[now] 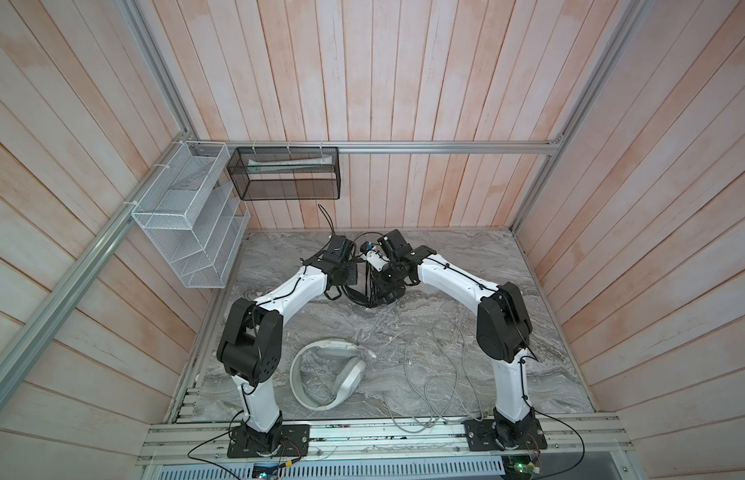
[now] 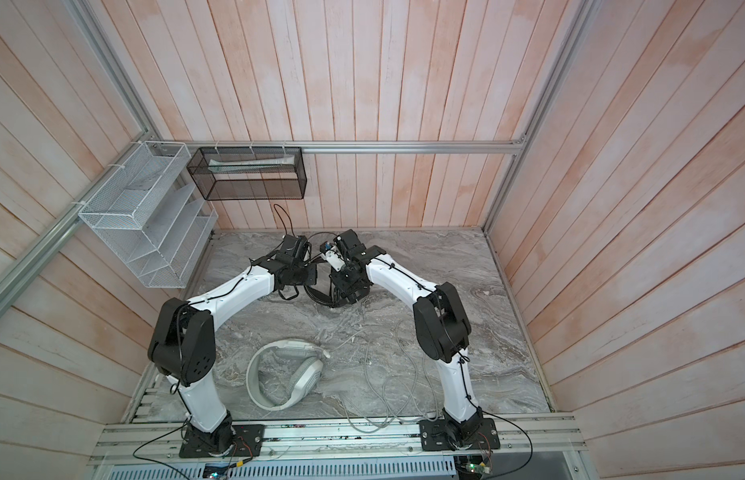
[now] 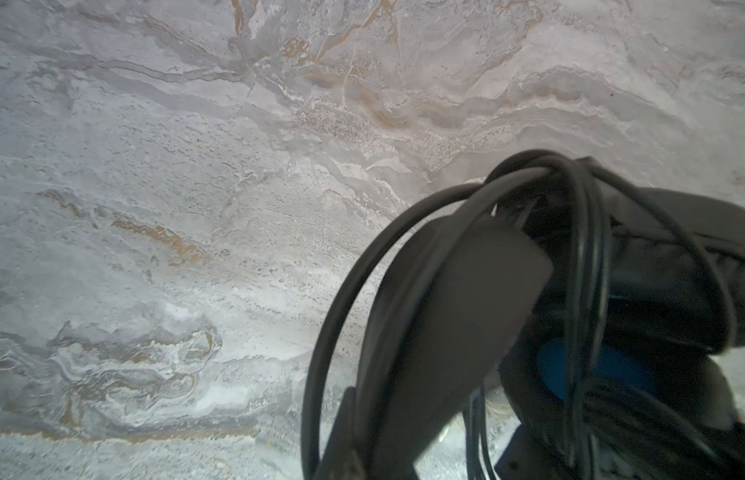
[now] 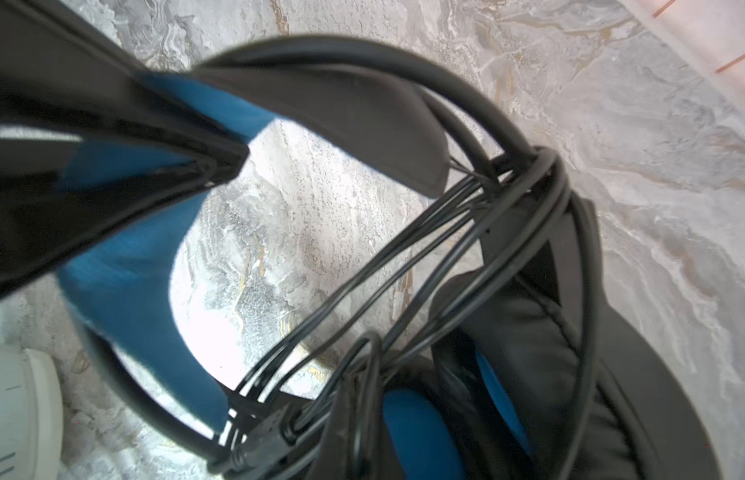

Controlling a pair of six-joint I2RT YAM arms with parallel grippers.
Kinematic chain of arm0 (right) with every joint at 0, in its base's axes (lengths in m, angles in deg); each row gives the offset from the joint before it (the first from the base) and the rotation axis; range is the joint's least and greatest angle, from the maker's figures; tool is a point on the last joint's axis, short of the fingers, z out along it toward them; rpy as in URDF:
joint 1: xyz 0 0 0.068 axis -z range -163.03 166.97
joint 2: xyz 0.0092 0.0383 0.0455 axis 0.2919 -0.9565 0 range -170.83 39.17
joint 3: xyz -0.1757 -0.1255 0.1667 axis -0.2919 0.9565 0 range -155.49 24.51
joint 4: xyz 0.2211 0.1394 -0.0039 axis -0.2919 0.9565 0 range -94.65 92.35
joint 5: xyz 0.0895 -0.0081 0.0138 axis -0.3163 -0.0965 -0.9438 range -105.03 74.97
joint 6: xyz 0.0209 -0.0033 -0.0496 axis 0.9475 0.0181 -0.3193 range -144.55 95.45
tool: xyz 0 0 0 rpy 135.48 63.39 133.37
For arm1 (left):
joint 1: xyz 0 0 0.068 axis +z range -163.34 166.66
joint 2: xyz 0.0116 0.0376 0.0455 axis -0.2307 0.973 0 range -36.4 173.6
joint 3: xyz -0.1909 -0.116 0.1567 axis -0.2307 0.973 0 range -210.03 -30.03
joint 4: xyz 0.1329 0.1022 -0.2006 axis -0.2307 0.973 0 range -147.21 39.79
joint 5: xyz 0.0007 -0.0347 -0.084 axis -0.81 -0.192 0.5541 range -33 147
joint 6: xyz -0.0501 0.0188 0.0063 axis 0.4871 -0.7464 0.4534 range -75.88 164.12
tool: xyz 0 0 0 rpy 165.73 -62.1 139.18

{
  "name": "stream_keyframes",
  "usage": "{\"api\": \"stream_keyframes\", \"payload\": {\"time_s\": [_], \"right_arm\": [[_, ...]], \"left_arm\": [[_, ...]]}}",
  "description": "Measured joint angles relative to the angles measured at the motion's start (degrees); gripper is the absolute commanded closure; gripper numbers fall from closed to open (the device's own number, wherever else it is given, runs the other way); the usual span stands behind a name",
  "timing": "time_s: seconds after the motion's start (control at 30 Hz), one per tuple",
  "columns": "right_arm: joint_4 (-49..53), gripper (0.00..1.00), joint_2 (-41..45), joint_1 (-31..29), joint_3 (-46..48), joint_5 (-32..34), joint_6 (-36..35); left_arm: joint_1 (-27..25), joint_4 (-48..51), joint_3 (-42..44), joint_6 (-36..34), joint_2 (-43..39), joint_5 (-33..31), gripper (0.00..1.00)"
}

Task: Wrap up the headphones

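Both tools clenched | right tool is pinching blue band of black headset | left tool — also holding that headset

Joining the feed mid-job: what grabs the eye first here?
At the far middle of the grey marble table, the left arm and right arm meet at the black over-ear headset with a blue inner headband, its black cable looped around it. Near the front, the white-grey over-ear headset lies flat, its grey cable sprawling loose to the right.
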Motion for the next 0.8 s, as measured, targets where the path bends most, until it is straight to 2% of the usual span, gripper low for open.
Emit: {"api": "stream_keyframes", "payload": {"time_s": [0.2, 0.5, 0.63, 0.8], "right_arm": [[-0.63, 0.84, -2.8, 1.42, -3.96, -0.68, 1.05], [-0.57, 0.83, -5.49, 3.56, -5.68, -0.66, 1.55], [-0.52, 0.8, -6.36, 3.56, -5.68, -0.66, 1.66], [-0.57, 0.62, -6.12, 3.56, -5.86, -0.61, 2.16]], "left_arm": [[-0.15, 2.12, -1.36, -0.85, 3.63, 3.06, 1.0], [-0.44, 5.88, -1.36, -1.81, 7.45, 5.14, 0.99], [-0.26, 6.36, -1.68, -1.77, 7.89, 5.6, 0.91], [-0.13, 6.88, -1.95, -1.53, 8.15, 6.86, 0.71]]}}
